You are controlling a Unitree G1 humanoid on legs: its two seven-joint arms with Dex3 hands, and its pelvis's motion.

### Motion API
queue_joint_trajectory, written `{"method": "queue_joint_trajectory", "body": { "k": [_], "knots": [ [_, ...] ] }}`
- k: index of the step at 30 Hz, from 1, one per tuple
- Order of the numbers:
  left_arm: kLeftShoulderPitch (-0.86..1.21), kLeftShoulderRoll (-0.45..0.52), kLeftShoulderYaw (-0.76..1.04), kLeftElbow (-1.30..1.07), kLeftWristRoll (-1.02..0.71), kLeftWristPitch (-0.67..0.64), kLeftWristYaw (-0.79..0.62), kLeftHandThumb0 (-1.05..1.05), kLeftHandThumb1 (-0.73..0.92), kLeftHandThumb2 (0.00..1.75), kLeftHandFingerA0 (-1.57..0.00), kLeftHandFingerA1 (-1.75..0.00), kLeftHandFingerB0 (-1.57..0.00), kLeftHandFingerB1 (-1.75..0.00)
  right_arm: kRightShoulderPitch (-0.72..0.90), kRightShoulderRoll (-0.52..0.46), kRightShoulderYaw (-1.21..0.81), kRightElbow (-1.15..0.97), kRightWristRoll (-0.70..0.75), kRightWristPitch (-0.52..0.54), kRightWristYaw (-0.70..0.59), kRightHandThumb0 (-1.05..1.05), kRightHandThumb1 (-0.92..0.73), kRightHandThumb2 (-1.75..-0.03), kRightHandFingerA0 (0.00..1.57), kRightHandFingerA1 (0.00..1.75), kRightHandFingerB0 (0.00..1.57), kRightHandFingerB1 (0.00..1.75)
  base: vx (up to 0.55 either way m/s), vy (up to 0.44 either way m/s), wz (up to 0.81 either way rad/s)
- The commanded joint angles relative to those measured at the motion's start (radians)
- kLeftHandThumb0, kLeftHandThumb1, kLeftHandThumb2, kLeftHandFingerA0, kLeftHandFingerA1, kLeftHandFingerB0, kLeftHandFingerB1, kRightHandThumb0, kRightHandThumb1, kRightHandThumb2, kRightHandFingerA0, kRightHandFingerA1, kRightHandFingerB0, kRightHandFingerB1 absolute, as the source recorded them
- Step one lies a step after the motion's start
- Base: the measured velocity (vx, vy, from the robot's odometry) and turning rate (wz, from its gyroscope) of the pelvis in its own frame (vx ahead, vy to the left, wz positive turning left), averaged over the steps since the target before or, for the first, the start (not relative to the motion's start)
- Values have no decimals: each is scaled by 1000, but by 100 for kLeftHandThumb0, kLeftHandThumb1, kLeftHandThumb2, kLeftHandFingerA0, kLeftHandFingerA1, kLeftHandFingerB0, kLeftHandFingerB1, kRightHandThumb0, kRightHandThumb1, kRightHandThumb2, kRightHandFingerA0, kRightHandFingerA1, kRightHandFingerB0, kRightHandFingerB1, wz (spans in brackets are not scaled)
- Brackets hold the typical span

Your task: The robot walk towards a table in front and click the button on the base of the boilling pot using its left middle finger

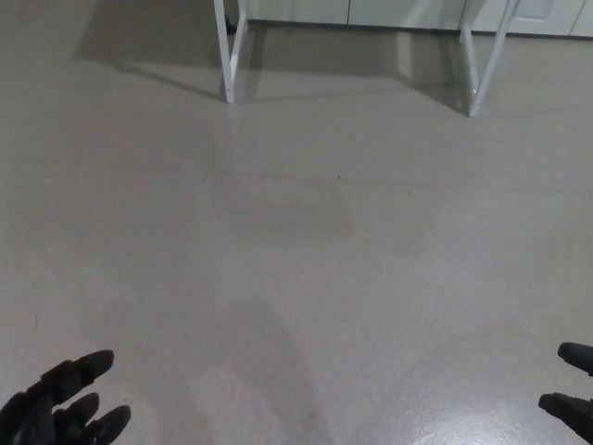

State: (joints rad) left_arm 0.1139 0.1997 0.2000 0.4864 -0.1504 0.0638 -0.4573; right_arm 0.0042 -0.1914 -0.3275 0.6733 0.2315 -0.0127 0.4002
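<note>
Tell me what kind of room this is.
Probably an indoor lab or kitchen-like room: smooth grey floor, white metal table legs ahead, pale cabinet fronts along the far wall. No tabletop or pot is in view.
</note>
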Motion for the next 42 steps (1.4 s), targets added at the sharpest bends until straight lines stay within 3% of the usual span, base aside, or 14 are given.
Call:
{"method": "queue_joint_trajectory", "body": {
  "k": [1,22,42],
  "knots": [
    [3,21,-4,-4,-15,16,-10,-20,61,58,-26,-39,-16,-29,8,-15,-1,-4,13,-5,3,-23,-24,-50,80,62,67,57,0,0,0],
    [15,31,-23,-6,-14,13,8,-19,60,58,-30,-40,-17,-29,14,-14,10,6,12,-18,-6,-22,-23,-49,83,63,68,57,137,75,1],
    [29,43,-43,-9,6,9,14,-24,59,58,-33,-41,-18,-29,24,-19,29,9,0,-21,-25,-21,-23,-49,86,62,68,56,259,-100,6]
  ]
}}
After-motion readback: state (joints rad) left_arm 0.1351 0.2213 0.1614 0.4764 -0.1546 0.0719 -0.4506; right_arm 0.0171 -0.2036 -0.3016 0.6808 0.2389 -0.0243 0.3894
